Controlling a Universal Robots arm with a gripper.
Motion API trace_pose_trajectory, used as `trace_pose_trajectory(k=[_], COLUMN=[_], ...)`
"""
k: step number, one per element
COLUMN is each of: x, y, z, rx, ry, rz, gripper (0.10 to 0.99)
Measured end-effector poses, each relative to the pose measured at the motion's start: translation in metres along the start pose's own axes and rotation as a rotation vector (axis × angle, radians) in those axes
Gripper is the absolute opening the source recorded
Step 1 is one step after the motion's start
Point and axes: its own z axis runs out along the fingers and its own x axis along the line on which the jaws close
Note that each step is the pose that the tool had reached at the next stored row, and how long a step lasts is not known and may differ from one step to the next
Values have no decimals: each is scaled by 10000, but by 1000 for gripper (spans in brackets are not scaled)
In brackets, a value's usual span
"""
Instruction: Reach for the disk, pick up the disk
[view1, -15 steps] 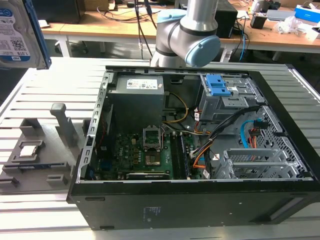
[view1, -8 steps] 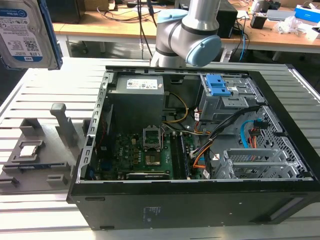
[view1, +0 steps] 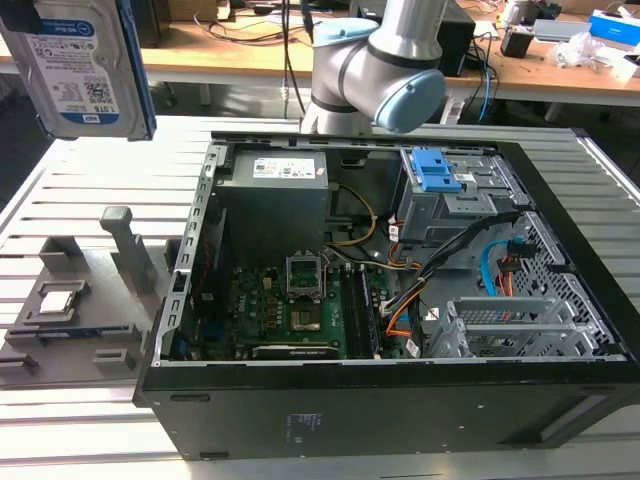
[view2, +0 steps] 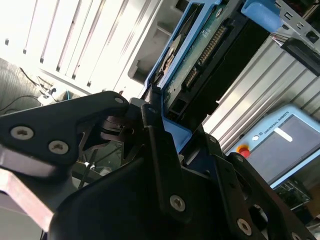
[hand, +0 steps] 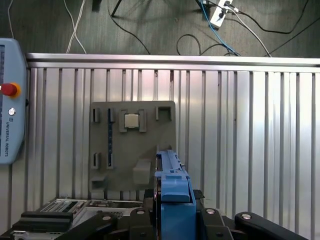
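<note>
Silver disk (view1: 80, 70) — clamped edge-on in the tool (hand: 174, 206) | held high above slatted table (view1: 100, 185)

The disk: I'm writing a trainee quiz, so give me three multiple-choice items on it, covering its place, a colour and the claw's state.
1. Where is the disk in the exterior view?
A. inside the case
B. raised at that view's upper left
C. flat on the grey tray

2. What colour is its side bracket?
A. blue
B. red
C. yellow

3. The claw is:
A. open, apart from the disk
B. shut on nothing
C. shut on the disk

Answers:
1 B: it hangs outside the case and off the grey tray.
2 A: the side bracket shows blue in both wrist views.
3 C: in both wrist views the claw clamps the disk by that bracket.
</note>
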Motion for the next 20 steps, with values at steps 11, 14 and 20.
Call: trace_pose_trajectory(k=[11,14,20], x=[5,7,10], y=[-386,-473,-711], z=[-13,-17,-25], rx=[0,-1,-1], ry=[5,6,6], rz=[0,-1,-1], gripper=[369,369,369])
